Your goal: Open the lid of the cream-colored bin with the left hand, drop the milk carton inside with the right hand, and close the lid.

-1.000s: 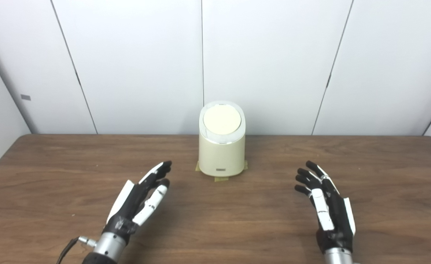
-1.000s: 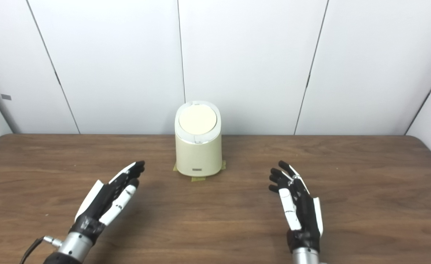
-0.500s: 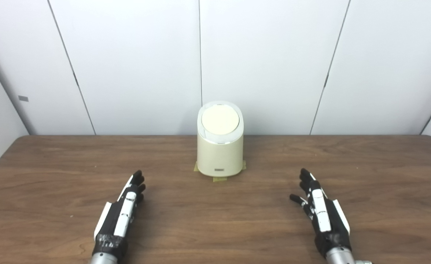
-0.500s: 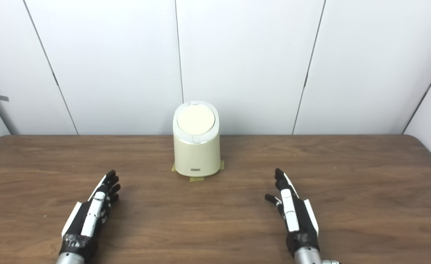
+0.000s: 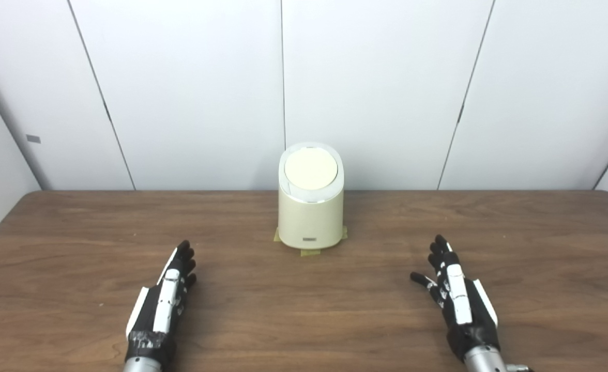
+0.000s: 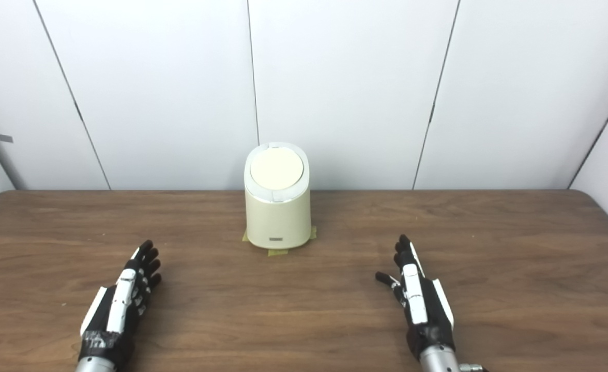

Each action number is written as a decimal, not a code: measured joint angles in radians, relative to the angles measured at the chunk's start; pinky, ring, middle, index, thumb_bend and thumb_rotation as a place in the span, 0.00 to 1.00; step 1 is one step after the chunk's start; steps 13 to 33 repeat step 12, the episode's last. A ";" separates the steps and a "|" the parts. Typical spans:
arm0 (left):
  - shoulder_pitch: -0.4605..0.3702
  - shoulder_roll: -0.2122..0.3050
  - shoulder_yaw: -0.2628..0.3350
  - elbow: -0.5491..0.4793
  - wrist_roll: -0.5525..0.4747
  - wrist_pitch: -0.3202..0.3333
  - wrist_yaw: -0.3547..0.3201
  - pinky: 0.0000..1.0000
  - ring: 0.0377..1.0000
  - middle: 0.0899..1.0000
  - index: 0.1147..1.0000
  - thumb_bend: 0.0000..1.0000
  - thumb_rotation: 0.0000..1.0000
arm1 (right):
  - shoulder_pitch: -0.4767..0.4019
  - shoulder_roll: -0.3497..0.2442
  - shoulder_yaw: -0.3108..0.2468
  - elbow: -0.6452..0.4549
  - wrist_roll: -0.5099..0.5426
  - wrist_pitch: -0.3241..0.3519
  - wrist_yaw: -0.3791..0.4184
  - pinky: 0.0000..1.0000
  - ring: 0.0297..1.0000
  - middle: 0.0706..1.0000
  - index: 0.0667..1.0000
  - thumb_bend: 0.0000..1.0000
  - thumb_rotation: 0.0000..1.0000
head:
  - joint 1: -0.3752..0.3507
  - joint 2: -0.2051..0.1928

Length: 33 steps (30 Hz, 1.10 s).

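Twin head views, same table (image 5: pixel 304 310)

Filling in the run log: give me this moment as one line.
left hand: open, empty | right hand: open, empty | bin: upright | lid: shut | milk carton: not in view

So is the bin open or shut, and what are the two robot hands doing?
Cream-colored bin: upright, standing on tape marks.
Lid: closed.
Left hand: open, fingers straight, holding nothing.
Right hand: open, holding nothing.
Milk carton: not in view.
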 measured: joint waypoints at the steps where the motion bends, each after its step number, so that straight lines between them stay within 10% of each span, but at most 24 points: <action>1: 0.000 0.000 0.000 -0.003 -0.002 0.006 0.001 1.00 0.99 0.98 0.98 0.33 1.00 | 0.000 0.000 0.000 0.000 0.001 0.000 0.000 1.00 1.00 1.00 1.00 0.56 1.00 | 0.000 0.002; 33: 0.003 0.002 -0.005 -0.083 -0.007 0.050 0.007 1.00 0.98 0.97 0.97 0.35 0.95 | 0.012 -0.003 -0.009 -0.011 0.038 -0.005 0.010 1.00 1.00 1.00 1.00 0.54 1.00 | 0.003 0.014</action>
